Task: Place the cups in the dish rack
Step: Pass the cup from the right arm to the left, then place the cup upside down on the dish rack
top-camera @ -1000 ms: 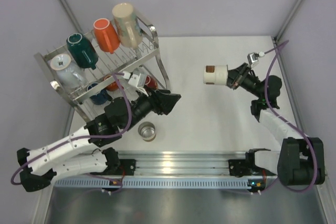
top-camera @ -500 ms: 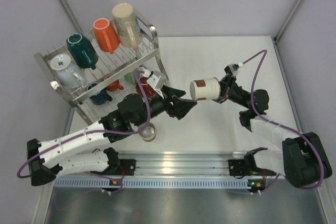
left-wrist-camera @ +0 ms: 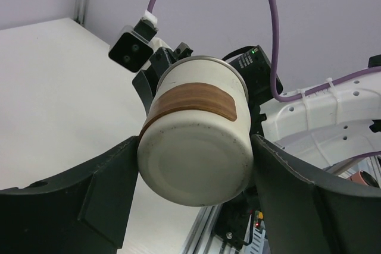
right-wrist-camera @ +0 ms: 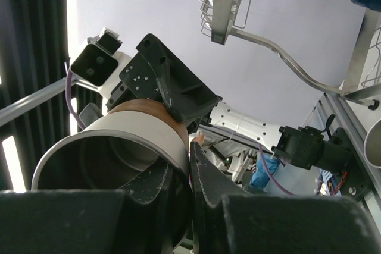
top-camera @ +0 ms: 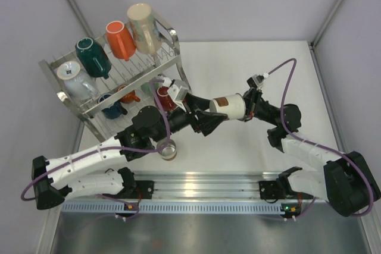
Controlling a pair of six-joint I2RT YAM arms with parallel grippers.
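Top external view: your R claw [top-camera: 244,106] pinches the white cup [top-camera: 229,106] by its rim, one finger inside, base aimed at the L claw [top-camera: 213,117], whose fingers are spread either side of it. Prob. a handover: the cup hangs in mid-air just right of the dish rack [top-camera: 176,59], between the two arms.

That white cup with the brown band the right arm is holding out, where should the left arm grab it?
Grip the white cup around its body near the closed base, approaching from the base end. The right gripper pinches the rim, so the open end is taken, and the cup lies sideways with its base facing the left gripper, whose open fingers flank it.
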